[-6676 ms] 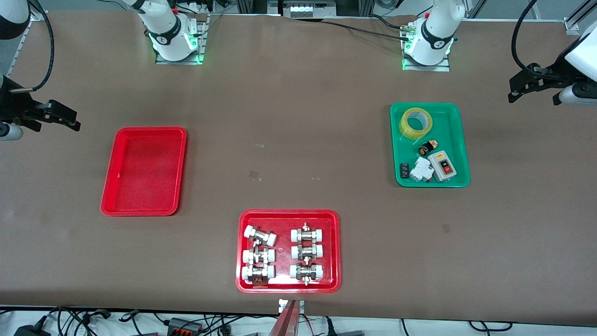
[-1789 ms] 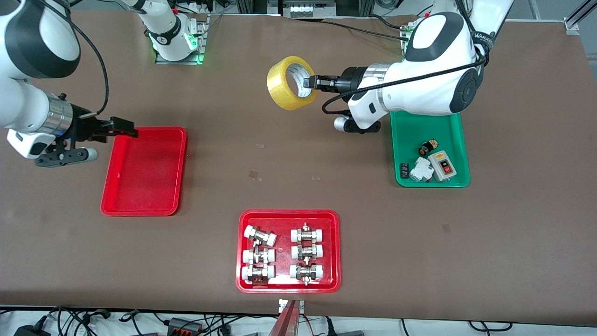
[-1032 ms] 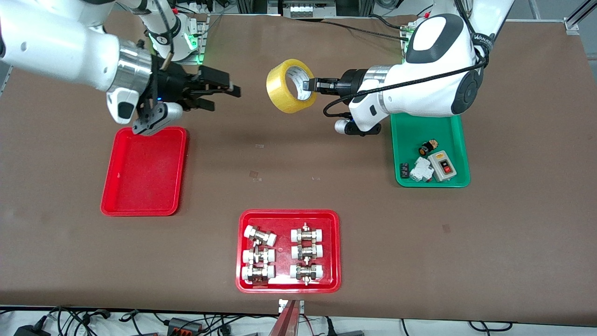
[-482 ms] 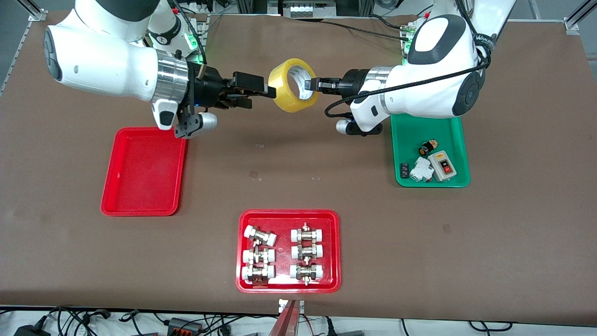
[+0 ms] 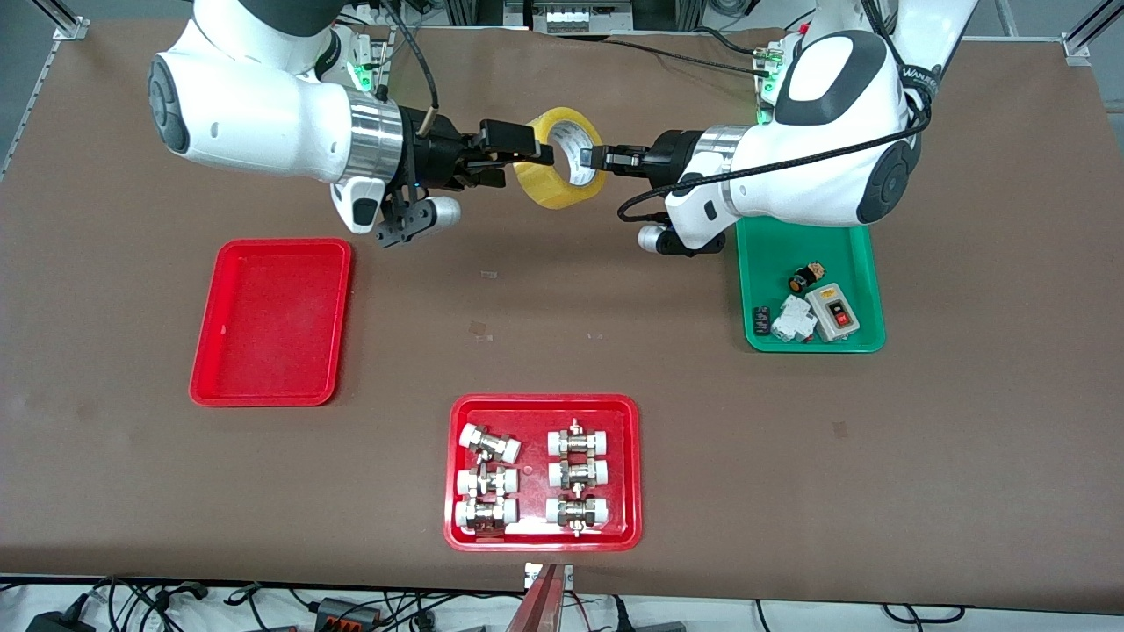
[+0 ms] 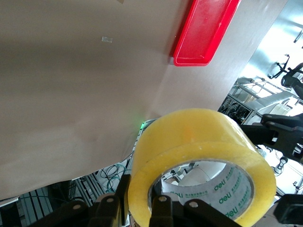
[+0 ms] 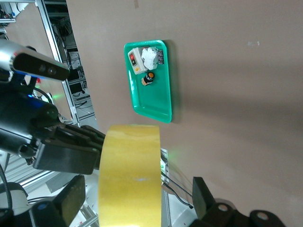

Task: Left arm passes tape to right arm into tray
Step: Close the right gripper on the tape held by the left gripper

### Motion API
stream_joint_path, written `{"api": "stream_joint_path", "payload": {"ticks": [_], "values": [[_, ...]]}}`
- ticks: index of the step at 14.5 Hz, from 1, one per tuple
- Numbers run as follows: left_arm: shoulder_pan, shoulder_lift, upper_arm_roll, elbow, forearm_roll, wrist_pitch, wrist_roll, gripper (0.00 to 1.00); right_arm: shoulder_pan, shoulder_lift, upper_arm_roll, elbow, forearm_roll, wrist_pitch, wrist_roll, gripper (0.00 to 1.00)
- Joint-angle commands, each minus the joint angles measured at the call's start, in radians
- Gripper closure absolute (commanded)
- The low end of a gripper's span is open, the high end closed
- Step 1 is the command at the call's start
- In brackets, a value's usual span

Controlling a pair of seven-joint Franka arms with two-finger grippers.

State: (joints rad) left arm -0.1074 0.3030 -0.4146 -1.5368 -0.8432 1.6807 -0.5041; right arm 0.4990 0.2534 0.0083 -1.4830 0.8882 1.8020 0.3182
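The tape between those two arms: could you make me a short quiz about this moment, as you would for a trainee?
1. True or false: the tape lies in a tray on the table.
2. The right gripper, with its fingers either side of the tape, is: A) open B) shut on it.
3. Fill in: the tape is held up by the ___ arm.

Key: 1 false, it is in the air. 2 A. 3 left; the left gripper pinches the roll's wall.

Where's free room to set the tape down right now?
The plain red tray holds nothing. Bare table lies between it and the green tray, under the tape that the left gripper holds and the right gripper straddles. Crowded: the fittings tray, and the green tray's nearer half.
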Motion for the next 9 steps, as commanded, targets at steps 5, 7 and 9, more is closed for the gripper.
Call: {"api": "stream_joint_path", "payload": {"ticks": [5, 7, 9], "values": [[0.008, 0.007, -0.001, 0.032, -0.011, -0.030, 0.015, 1.00, 0.013, 0.000, -0.010, 0.003, 0.017, -0.012, 0.025, 0.00], [0.008, 0.007, -0.001, 0.032, -0.011, -0.030, 0.015, 1.00, 0.015, 0.000, -0.010, 0.003, 0.015, -0.012, 0.035, 0.00], [0.008, 0.007, -0.001, 0.032, -0.011, -0.030, 0.016, 1.00, 0.016, 0.000, -0.010, 0.003, 0.015, -0.012, 0.036, 0.00]]}}
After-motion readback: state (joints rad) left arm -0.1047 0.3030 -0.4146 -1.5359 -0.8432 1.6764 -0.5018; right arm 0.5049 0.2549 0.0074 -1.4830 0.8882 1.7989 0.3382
